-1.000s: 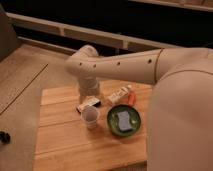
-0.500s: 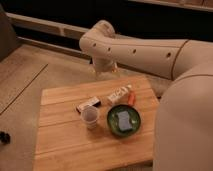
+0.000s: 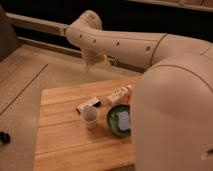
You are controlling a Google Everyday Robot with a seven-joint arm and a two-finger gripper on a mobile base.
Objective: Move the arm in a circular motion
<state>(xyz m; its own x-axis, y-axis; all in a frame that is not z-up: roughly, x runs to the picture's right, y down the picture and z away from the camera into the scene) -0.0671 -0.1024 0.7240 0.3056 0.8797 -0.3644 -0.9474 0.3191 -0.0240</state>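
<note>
— What is surrounding the robot?
— A pale slatted wooden table [image 3: 65,145] is standing on tan flooring [image 3: 20,82], with a dark wall [image 3: 40,7] running behind.
— Where is the arm?
— The huge cream-white tubular robot arm [image 3: 130,46] is reaching in from the right, above the table's far edge, and is hiding its right side. The blurred gripper [image 3: 95,59] is hanging beneath the bend; I cannot tell its grip.

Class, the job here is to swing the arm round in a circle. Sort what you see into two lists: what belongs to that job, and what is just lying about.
Belongs to the job:
- arm
- gripper, hanging beyond the table's far edge

Just lying about:
- table
- cup
- green bowl
- dark packet
- light packet
</note>
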